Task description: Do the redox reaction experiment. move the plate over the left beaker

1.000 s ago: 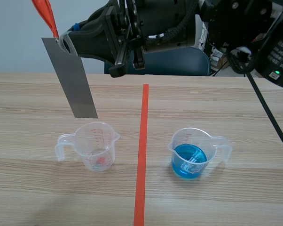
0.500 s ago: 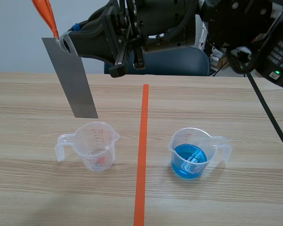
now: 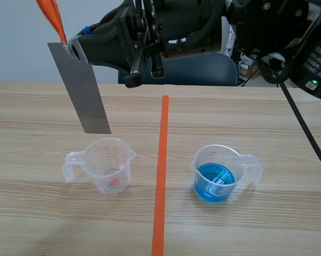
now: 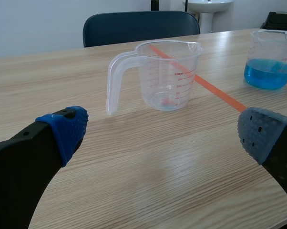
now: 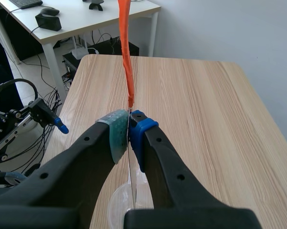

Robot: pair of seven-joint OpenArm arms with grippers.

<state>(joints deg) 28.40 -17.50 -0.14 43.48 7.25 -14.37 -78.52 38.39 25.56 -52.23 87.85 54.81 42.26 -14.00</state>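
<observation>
- Plate (image 3: pixel 79 88): a flat, thin, rectangular strip of dull grey metal, with plain faces and straight edges. An orange ribbon (image 3: pixel 51 16) is fixed to its upper end.
- Plate position: it hangs in the air above the left beaker (image 3: pixel 104 165), clear of the rim. It is tilted, with its upper end leaning toward the beaker's handle side. In the right wrist view it appears edge-on as a thin line, with the beaker's clear rim below it.
- Right gripper (image 5: pixel 128 129): the fingers are clamped on the plate's upper end, one pad pressed to each face. The arm crosses high above the left beaker.
- Left beaker: clear plastic with red graduation marks, standing upright on the table (image 3: pixel 256 106). A faint reddish trace shows at its bottom.
- Left gripper (image 4: pixel 163 132): the fingers are spread wide with nothing between them. It sits low, on the near side of the left beaker.
- Right beaker (image 3: pixel 219 173): holds blue liquid and stands well apart from the left beaker, across the orange-red tape line (image 3: pixel 161 176).
</observation>
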